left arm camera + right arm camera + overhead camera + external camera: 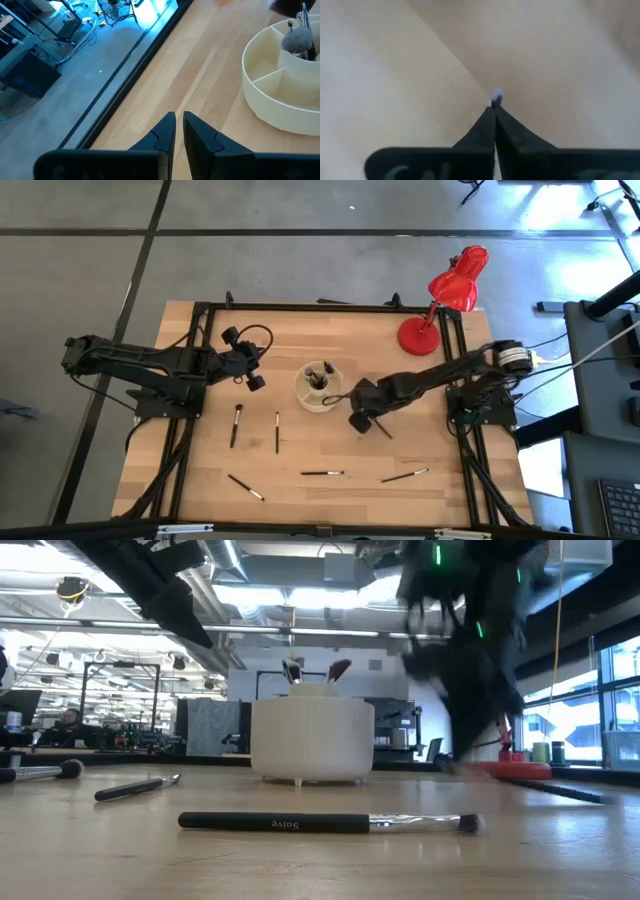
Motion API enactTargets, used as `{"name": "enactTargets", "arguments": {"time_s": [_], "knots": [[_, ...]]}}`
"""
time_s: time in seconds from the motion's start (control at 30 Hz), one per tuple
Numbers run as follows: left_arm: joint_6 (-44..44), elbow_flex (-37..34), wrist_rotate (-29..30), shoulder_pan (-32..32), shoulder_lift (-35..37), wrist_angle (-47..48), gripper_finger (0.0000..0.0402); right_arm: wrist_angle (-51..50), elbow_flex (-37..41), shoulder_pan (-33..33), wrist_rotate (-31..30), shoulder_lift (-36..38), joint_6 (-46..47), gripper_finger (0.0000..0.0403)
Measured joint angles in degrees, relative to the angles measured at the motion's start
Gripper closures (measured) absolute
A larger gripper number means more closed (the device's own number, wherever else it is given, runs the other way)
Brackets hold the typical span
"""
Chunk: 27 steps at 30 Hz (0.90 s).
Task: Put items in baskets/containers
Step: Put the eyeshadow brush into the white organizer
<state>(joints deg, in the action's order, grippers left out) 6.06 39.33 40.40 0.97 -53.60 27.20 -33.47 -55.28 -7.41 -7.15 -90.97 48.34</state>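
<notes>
Right gripper [362, 421] sits low over the table [440, 490], just right of the cream container [319, 386]; its fingers are pinched together on a thin dark brush [381, 427], whose tip shows between them in the right wrist view. Left gripper [254, 381] hangs left of the container, fingers nearly closed and holding nothing. Several brushes [321, 373] stand in the container's centre cup. Five more brushes [322, 473] lie loose on the table nearer its front edge. Red lamp [450, 295] stands at the far right corner.

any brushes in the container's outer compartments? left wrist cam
No: the two outer compartments visible in the cream container are bare; the brushes stand in its centre cup.
</notes>
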Motion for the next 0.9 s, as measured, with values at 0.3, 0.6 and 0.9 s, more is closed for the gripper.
{"name": "enactTargets", "arguments": {"time_s": [0.3,0.6,0.9], "knots": [[-0.39,0.0,0.53,0.0,0.0,0.01,0.0368,0.44,-2.32,0.1,-7.39,7.58,-1.04,0.0402],[-0.32,0.0,0.21,-0.02,0.0,0.02,0.0368,2.7,-2.3,-0.07,-0.29,-0.33,4.9,0.0367],[-0.31,0.0,0.2,0.0,-0.01,0.01,0.0368,12.82,-2.54,-1.49,6.3,-11.13,5.69,0.0274]]}}
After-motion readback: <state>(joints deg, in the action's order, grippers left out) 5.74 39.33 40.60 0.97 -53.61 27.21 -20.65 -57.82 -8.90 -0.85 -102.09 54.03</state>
